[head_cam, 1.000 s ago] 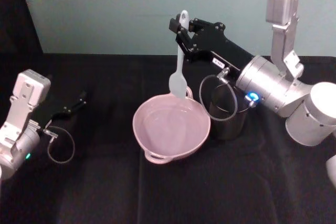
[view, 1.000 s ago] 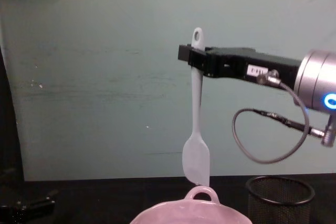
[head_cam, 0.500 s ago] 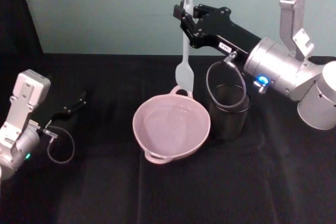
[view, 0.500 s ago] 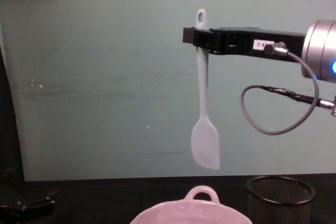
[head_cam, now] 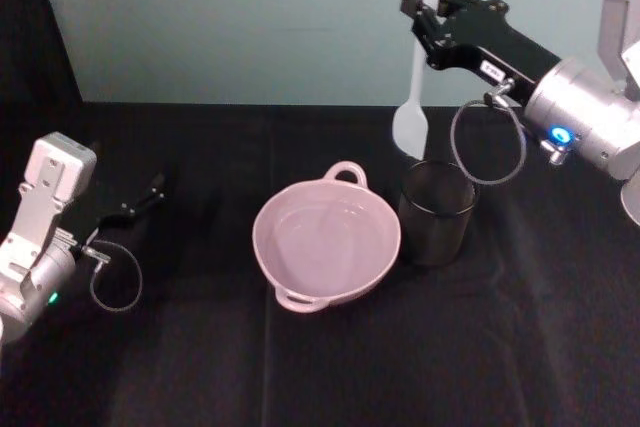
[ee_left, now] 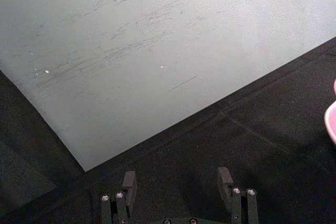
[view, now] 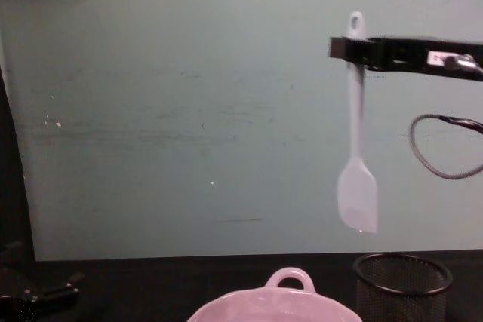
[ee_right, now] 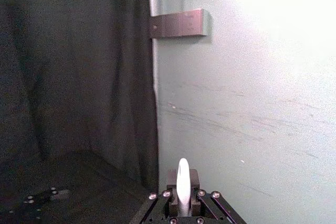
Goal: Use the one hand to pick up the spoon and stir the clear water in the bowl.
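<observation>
My right gripper (head_cam: pixel 421 15) is raised high at the back right and shut on the upper handle of the white spoon (head_cam: pixel 411 125). The spoon (view: pixel 356 186) hangs straight down, its blade above the black wire-mesh cup (head_cam: pixel 436 211) and clear of its rim. In the right wrist view the spoon's handle end (ee_right: pixel 182 177) stands between the fingers. The pale pink bowl (head_cam: pixel 290 269) with clear water sits mid-table, left of the cup. My left gripper (ee_left: pixel 177 180) rests open at the table's left, and nothing is between its fingers.
The mesh cup (view: pixel 402 282) stands just right of the bowl (view: pixel 290 280), almost touching it. A black cloth covers the table, with a pale green wall behind. A cable loop hangs under my right wrist (head_cam: pixel 487 142).
My right gripper has carried the spoon up and to the right, from over the bowl's far rim to above the mesh cup. The left arm has not moved.
</observation>
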Robot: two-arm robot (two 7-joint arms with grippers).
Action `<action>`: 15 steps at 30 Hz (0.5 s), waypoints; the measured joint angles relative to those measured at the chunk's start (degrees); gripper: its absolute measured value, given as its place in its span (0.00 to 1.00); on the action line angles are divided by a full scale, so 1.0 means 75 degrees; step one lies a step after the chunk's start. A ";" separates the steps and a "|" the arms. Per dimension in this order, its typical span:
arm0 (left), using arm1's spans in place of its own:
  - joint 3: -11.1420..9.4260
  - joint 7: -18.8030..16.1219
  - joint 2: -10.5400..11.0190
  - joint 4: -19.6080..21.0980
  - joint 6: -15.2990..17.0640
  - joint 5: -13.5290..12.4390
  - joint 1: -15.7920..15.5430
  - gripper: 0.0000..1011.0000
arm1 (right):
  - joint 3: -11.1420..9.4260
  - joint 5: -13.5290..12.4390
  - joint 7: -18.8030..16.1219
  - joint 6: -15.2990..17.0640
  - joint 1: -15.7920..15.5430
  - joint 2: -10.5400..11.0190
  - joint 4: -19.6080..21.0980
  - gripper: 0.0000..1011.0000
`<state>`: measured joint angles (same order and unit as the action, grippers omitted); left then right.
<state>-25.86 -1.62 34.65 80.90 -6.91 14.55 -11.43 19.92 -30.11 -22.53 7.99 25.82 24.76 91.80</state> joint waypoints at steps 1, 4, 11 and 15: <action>0.0000 0.0000 0.0000 0.0000 0.0000 0.0000 0.0000 1.00 | -0.0057 -0.0031 0.0022 -0.0019 -0.0028 0.0036 -0.0059 0.12; 0.0000 0.0000 0.0000 0.0000 0.0000 0.0000 0.0000 1.00 | -0.0159 -0.0116 0.0034 -0.0081 -0.0100 0.0069 -0.0250 0.12; 0.0000 0.0000 0.0000 0.0000 0.0000 0.0000 0.0000 1.00 | -0.0282 -0.0385 -0.0016 -0.0300 -0.0289 -0.0001 -0.0752 0.12; 0.0000 0.0000 0.0000 0.0000 0.0000 0.0000 0.0000 1.00 | -0.0280 -0.0471 -0.0062 -0.0407 -0.0359 -0.0083 -0.1051 0.12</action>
<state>-25.86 -1.62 34.64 80.90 -6.91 14.55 -11.43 17.82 -33.65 -22.99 4.94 23.12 24.14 83.93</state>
